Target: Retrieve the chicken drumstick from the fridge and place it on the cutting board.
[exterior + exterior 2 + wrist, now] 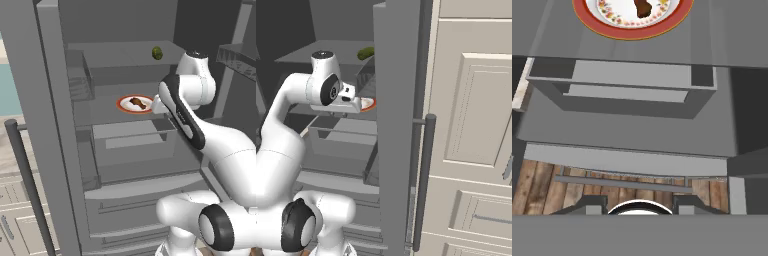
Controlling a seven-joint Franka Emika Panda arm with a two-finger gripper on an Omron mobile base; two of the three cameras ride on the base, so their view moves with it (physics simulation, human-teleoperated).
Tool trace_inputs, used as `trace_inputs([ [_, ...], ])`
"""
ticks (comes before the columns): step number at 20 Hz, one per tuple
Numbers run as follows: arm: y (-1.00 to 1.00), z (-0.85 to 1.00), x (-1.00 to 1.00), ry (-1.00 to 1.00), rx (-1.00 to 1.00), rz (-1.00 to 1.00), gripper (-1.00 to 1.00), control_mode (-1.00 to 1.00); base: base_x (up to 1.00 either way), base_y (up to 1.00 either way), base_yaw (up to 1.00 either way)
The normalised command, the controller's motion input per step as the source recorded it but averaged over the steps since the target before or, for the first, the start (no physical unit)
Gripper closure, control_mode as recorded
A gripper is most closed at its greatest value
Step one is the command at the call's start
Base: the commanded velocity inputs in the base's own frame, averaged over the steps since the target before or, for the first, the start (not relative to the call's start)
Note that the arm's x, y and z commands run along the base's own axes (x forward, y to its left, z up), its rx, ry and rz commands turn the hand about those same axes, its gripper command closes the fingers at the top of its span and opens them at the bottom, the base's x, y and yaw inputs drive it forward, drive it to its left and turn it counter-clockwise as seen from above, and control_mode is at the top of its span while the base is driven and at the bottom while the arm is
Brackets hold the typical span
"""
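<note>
The chicken drumstick [137, 103] is seen lying on a red-rimmed plate [125, 106], which is set on the middle shelf of the open fridge [55, 125]. In the left base view its long axis is laid across the plate at a slant, running from upper left down to lower right; which end is the thick one can't really be made out at this size. In the hand view just one end of the drumstick [643, 8] is caught at the top edge. A small green fruit [157, 53] is parked on the shelf above. The gripper [159, 105] is held just beside the plate's right rim, apart from the drumstick. The fingers are spread apart.
</note>
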Motion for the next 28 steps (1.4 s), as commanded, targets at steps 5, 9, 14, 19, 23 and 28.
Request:
trace_inputs([
  [5,0.0,0.0,0.0,-0.01,0.0,0.0,-1.0,-1.0,0.0,0.0,0.0],
  [9,0.0,-0.1,0.0,-0.1,0.0,0.0,-1.0,-1.0,0.0,0.0,0.0],
  [14,0.0,-0.09,0.0,-0.36,0.0,0.0,-1.0,-1.0,0.0,0.0,0.0],
  [19,0.0,-0.11,0.07,-0.15,0.0,0.0,-1.0,-1.0,0.0,0.0,0.0],
  [23,0.0,0.0,0.04,0.0,0.0,0.0,-1.0,-1.0,0.0,0.0,0.0],
  [28,0.0,-0.04,0.15,-0.03,0.0,0.0,-1.0,-1.0,0.0,0.0,0.0],
])
